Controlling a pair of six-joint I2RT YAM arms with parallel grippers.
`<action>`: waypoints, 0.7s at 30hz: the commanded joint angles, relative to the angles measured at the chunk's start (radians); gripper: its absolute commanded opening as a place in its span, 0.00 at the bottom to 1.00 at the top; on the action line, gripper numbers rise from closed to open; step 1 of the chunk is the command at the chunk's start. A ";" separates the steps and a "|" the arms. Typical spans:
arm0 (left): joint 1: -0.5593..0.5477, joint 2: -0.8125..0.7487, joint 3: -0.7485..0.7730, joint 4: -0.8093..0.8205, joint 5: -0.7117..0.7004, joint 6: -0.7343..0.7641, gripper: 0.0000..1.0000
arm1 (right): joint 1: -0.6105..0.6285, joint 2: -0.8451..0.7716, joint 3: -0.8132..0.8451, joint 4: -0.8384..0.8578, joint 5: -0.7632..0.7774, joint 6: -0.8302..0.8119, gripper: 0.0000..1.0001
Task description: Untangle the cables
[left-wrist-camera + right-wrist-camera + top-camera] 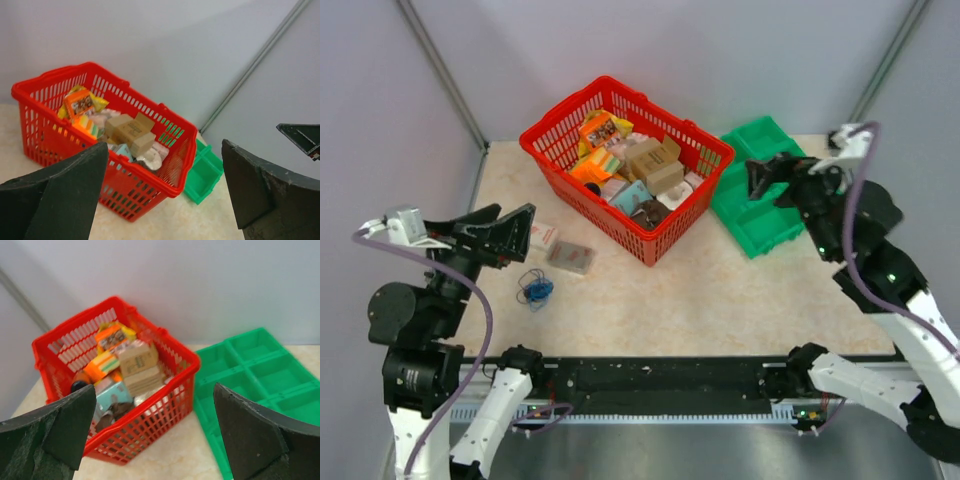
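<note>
The cables (535, 289) lie as a small blue and black tangled bundle on the beige table, left of centre; neither wrist view shows them. My left gripper (515, 228) hovers open high above and left of the bundle, apart from it. In the left wrist view the left gripper (164, 150) has its dark fingers spread wide with nothing between them. My right gripper (767, 178) is raised over the green tray at the far right, far from the cables. The right wrist view shows the right gripper (155, 390) open and empty too.
A red basket (590, 205) full of boxes and packets stands at the back centre. A green compartment tray (760, 215) lies to its right. Two small flat packs (570, 258) rest between the basket and the cables. A black rail (660, 385) runs along the near edge.
</note>
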 commanded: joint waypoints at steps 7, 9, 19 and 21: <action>0.006 -0.034 -0.210 -0.337 -0.392 -0.003 0.98 | 0.359 0.445 0.108 0.085 -0.202 0.092 0.99; 0.006 -0.041 -0.247 -0.389 -0.468 -0.035 0.98 | 0.394 0.497 0.057 0.186 -0.258 0.138 0.99; 0.006 -0.121 -0.544 -0.470 -0.585 -0.372 0.91 | 0.557 0.768 -0.239 0.778 -0.213 0.235 0.97; 0.006 -0.126 -0.579 -0.421 -0.551 -0.385 0.89 | 0.563 0.823 -0.241 0.811 -0.212 0.266 0.93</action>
